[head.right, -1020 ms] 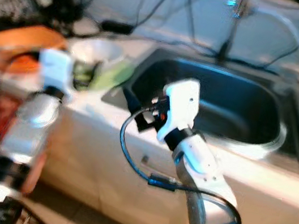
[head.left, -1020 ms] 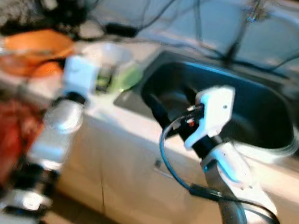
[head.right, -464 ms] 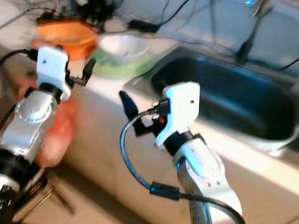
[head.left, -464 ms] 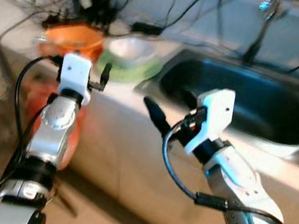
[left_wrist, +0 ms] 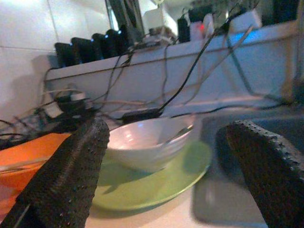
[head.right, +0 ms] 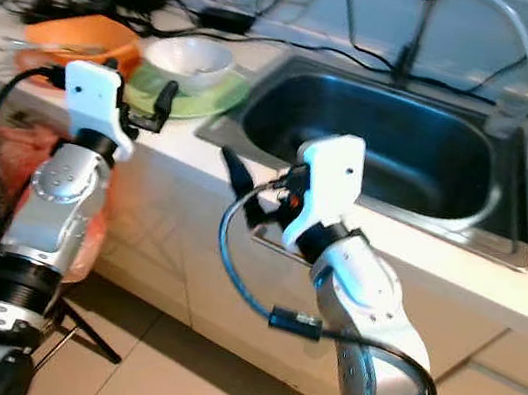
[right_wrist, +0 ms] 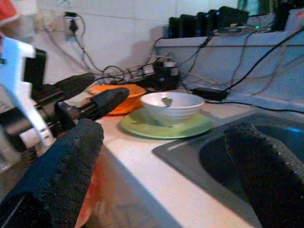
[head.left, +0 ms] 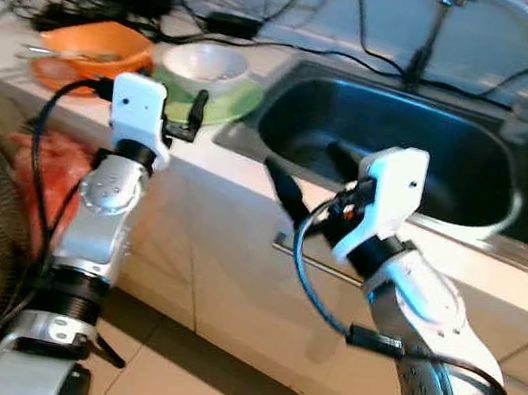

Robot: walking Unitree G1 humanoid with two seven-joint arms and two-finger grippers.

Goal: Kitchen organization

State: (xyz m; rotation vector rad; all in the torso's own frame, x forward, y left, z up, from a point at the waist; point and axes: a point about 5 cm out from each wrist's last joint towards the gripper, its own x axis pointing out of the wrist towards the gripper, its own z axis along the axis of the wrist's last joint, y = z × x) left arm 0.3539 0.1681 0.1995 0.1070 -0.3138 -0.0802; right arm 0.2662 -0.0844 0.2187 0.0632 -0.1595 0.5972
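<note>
Two grippers raised before the sink (head.left: 404, 89), both with jaws apart, holding nothing. Left gripper (head.left: 195, 115) at counter edge left of sink, just short of green plate (head.left: 227, 102) carrying white bowl (head.left: 204, 62). Orange bowl (head.left: 92, 43) left of plate. Right gripper (head.left: 300, 178) over sink's front rim

Bright, even light; sharp (wrist foregrounds blurred).
</note>
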